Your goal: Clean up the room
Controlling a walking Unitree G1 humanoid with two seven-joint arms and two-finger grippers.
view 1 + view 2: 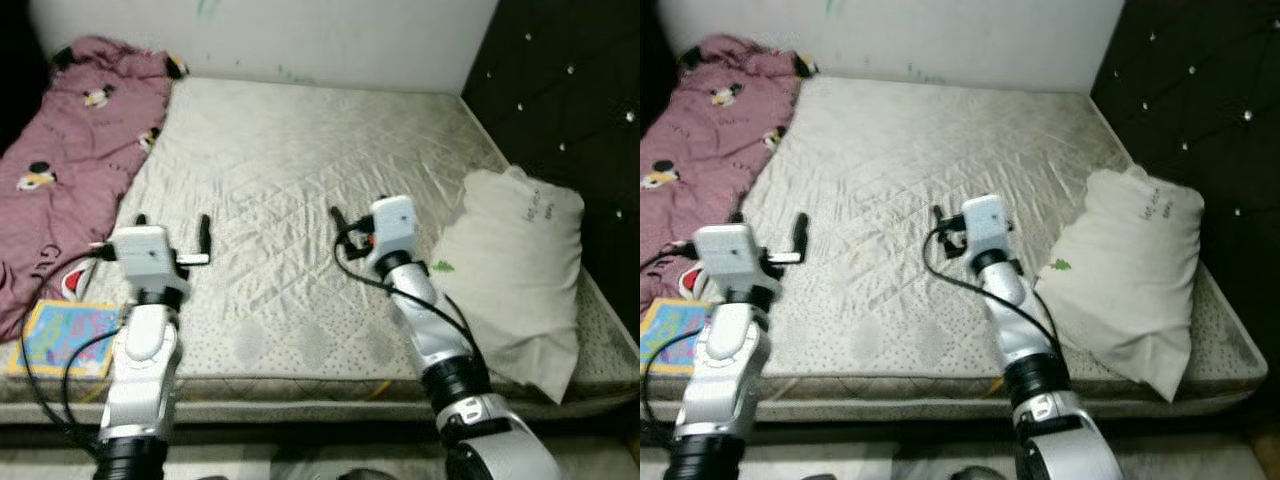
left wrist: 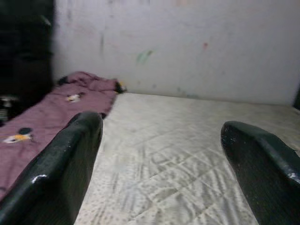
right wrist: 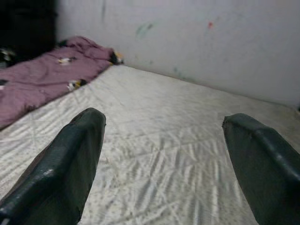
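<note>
Both my left pincer (image 1: 172, 229) and right pincer (image 3: 164, 159) hover released over the mattress (image 1: 300, 170), grasping nothing. I judge the pink blanket (image 1: 70, 140) comes next: reach left.

Mattress (image 1: 300, 180) cream, quilted diamond stitching. Blanket (image 1: 70, 150) mauve-pink, cartoon prints. Pillow (image 1: 515, 270) off-white. Book (image 1: 65, 338) bright multicoloured. Headboard (image 1: 570, 90) black, studded.

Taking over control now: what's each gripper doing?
Left gripper: open, empty, over the mattress.
Right gripper: open, empty, over the mattress.
</note>
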